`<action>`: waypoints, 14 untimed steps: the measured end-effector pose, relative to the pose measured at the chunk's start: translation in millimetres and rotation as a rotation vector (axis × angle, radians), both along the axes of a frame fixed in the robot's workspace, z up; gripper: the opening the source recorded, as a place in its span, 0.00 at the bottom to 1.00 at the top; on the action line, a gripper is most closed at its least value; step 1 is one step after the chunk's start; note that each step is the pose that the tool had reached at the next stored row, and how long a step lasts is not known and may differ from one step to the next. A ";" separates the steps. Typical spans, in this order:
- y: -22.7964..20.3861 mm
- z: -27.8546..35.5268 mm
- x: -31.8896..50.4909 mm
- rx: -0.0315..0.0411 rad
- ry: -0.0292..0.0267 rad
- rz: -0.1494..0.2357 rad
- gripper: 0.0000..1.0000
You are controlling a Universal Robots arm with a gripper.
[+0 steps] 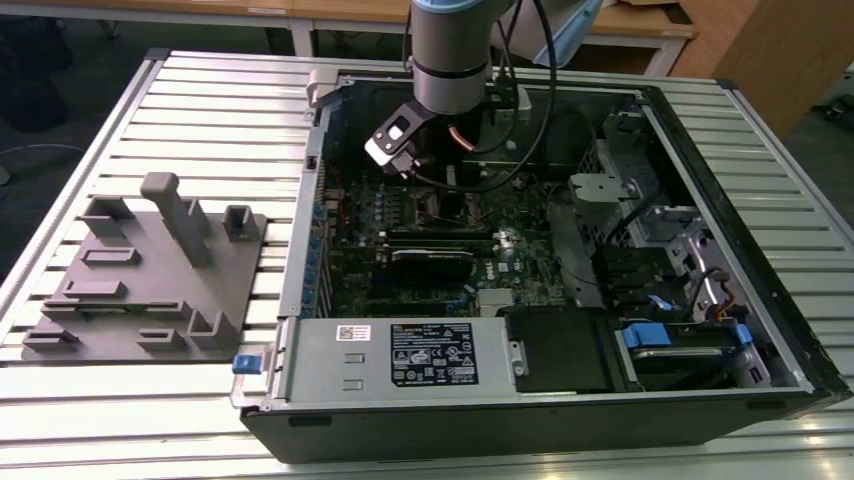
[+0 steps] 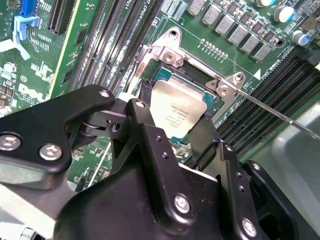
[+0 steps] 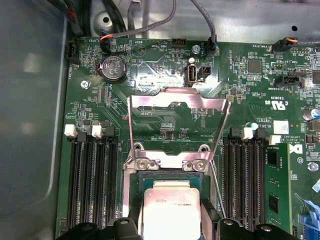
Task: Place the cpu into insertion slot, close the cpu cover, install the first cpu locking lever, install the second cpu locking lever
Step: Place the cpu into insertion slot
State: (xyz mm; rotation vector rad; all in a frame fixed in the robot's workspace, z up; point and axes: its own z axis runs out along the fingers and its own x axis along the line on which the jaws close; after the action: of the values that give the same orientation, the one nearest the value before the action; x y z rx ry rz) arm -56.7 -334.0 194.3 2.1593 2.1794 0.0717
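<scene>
So the arm (image 1: 451, 60) reaches straight down into the open case (image 1: 534, 425). The case lies on its side on the slatted tabletop (image 1: 134, 420), so the board faces up. That overall layout is what the exterior view gives you, plus a grey fixture (image 1: 147, 280) on that view's left.

The close-up stuff comes from the wrist views. In the second wrist view the gripper (image 2: 176, 131) has its fingers (image 2: 142, 127) hugging two opposite edges of the cpu (image 2: 175, 105), so I'd call it about half open and clamped on the chip. The cpu sits flat right over the slot (image 2: 167, 75); whether it's fully seated I can't tell. Holding it by the edges makes sense to me: it keeps the chip square to the slot and the top face free.

The first wrist view adds the bit that explains the rest. The cover (image 3: 175, 95) is flipped up and back on its hinge, well clear of the cpu (image 3: 170, 207). A thin lever (image 2: 270, 107) is swung out to the side too, which I guess is why the cover can stand open.
</scene>
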 end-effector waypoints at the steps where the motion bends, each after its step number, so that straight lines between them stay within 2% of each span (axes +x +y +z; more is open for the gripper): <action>1: 0.0 0.0 0.0 0.0000 0.0000 0.000 0.54; 6: -0.1 -0.7 0.0 -0.0003 0.0003 -0.028 0.54; 14: 1.6 -0.8 0.0 -0.0001 0.0001 -0.028 0.54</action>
State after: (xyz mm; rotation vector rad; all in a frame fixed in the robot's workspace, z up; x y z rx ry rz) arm -56.6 -332.3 193.4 2.1890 2.1487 0.0699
